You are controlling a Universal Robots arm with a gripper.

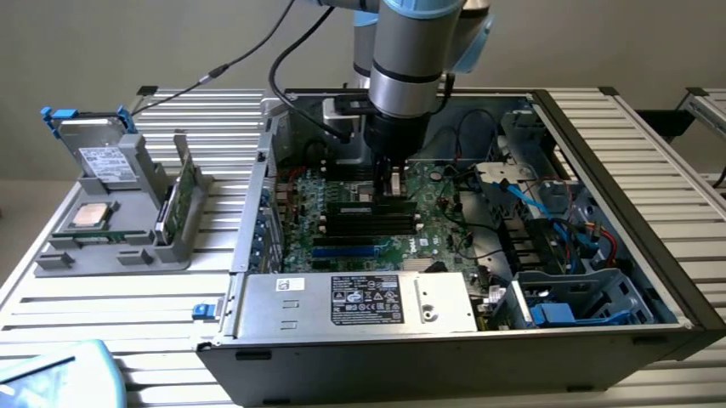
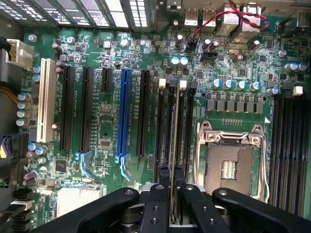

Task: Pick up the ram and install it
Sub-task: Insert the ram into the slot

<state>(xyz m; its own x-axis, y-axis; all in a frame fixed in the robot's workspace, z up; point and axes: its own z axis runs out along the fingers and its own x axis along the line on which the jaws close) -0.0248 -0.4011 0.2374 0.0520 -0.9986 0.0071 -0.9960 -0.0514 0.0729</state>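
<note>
Right now my hand [image 2: 173, 180] is clamped shut on the ram [image 2: 175, 131], pinching the thin stick by its upper edge so it stands on edge and runs in line with the black memory slots [image 2: 159, 131] on the green motherboard [image 2: 102, 126], just beside the open processor socket [image 2: 232, 167]. I can't tell whether its lower edge already sits in a slot or is just above one. In the exterior view I'm reaching straight down into the open computer case [image 1: 454, 357] on the desk [image 1: 114, 289], well apart from the grey holder [image 1: 108, 246].
</note>
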